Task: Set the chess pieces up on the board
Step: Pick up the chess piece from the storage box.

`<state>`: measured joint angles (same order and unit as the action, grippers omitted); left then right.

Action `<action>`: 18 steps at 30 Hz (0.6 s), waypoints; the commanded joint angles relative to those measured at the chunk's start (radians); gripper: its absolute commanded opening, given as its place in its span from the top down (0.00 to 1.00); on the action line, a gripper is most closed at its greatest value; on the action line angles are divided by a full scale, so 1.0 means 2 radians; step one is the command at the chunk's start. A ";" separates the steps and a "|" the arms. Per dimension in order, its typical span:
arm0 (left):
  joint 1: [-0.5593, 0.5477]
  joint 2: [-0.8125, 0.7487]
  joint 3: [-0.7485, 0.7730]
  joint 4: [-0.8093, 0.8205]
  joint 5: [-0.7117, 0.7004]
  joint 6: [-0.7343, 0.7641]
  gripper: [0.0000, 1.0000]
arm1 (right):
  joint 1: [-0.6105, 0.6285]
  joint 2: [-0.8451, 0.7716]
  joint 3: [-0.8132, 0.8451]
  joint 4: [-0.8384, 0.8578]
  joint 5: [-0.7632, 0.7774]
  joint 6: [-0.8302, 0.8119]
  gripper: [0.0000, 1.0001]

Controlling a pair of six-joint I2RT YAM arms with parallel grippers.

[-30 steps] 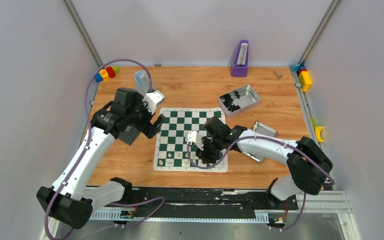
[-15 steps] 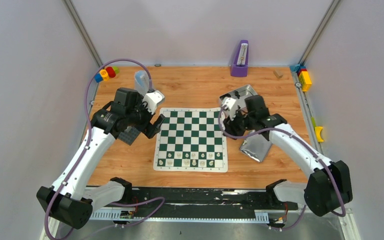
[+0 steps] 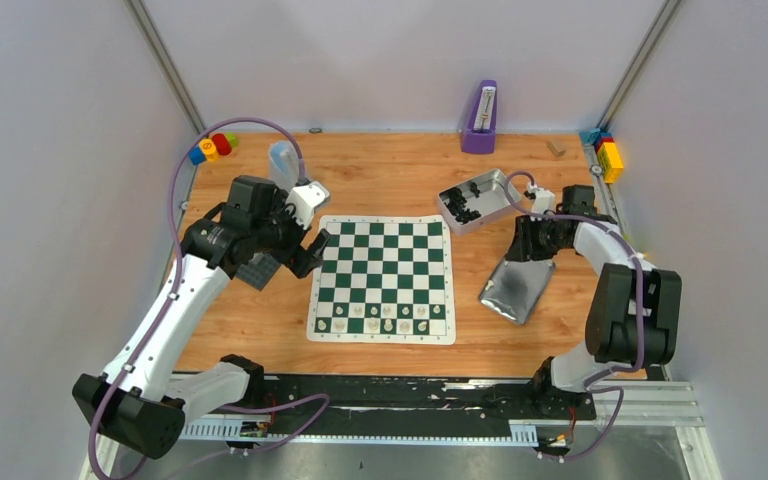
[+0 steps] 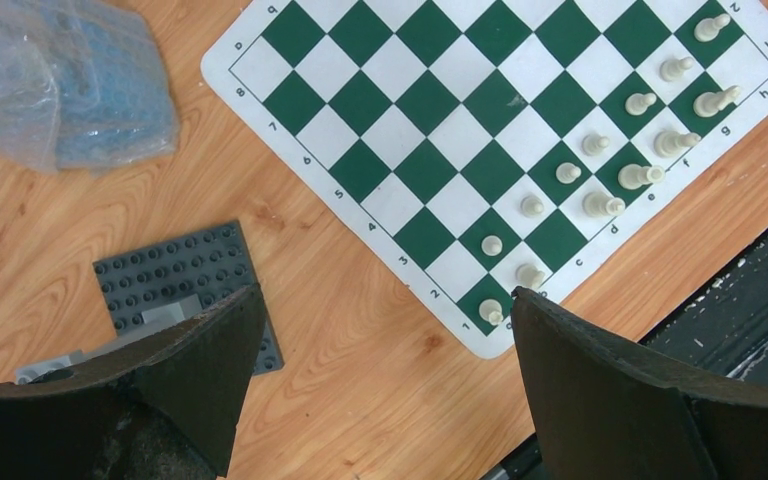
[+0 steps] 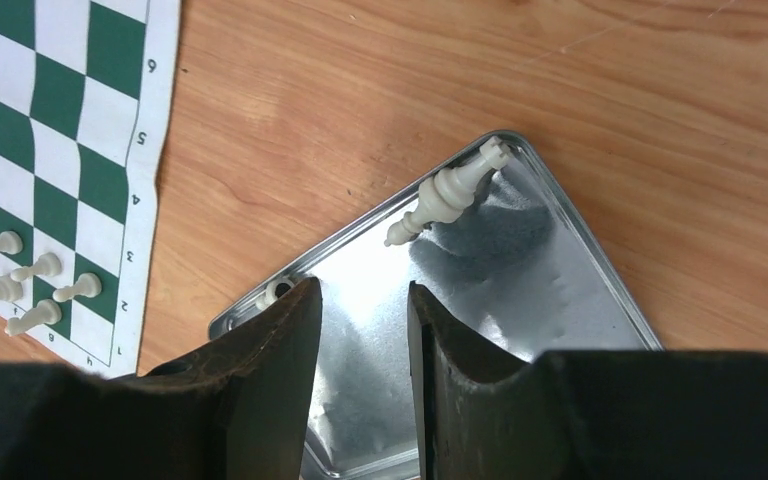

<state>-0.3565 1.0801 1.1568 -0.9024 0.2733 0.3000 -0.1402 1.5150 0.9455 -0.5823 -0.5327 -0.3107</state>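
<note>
"Where did the chess pieces (image 3: 378,318) stand?"

"In two rows along the near edge of the board (image 3: 380,255), with open squares beyond. Two more pieces (image 5: 447,190) lay tipped against the rim of a silver lid (image 5: 570,300), right of the board, bare wood between."

"And the pincers?"

"The left gripper (image 4: 385,300) gaped wide and empty off the board's left edge, above a grey studded plate (image 4: 175,275). The right gripper (image 5: 360,290) hung over the lid, jaws narrow, nothing between."

Slightly parted hand (image 5: 362,297) over metal tray (image 5: 550,285)
</note>
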 commanded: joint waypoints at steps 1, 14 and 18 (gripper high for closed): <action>0.003 -0.016 0.014 0.002 0.014 0.002 0.00 | 0.000 0.032 0.024 0.008 -0.005 0.022 0.62; 0.003 -0.023 0.008 0.006 0.018 0.003 0.00 | 0.001 0.073 0.026 0.036 0.028 0.036 0.64; 0.003 -0.024 0.009 0.006 0.024 0.003 0.00 | 0.005 0.075 0.025 0.043 0.037 0.036 0.64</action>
<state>-0.3565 1.0554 1.1568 -0.9016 0.2916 0.3000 -0.1394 1.6577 0.9688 -0.5495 -0.4847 -0.2539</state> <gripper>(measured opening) 0.998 0.364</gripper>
